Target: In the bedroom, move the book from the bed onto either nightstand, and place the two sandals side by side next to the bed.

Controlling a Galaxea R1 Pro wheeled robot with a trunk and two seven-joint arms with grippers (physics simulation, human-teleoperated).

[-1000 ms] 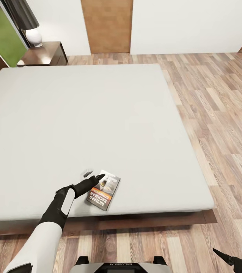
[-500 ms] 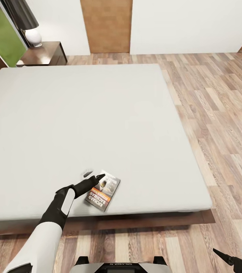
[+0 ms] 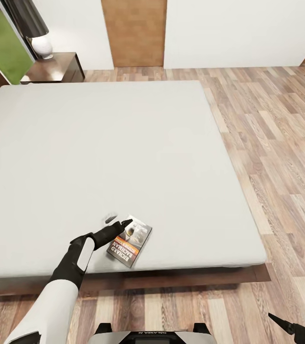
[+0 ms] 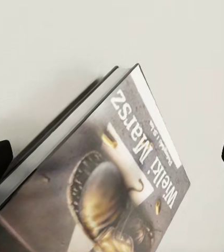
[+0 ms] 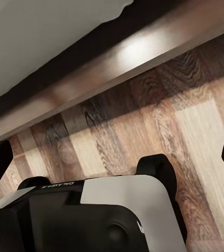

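grey mattress, book (image 3: 130,239) straddled by wide-spread left gripper (image 3: 119,222); pickup step in hand, closing needed next.

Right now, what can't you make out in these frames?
- Book: in the head view the left tool covers its near-left edge; contact can't be told. In the left wrist view its lower part is cut off.
- Right tool: cut off at the head view's corner.
- Nightstand: drawers hidden behind the bed.
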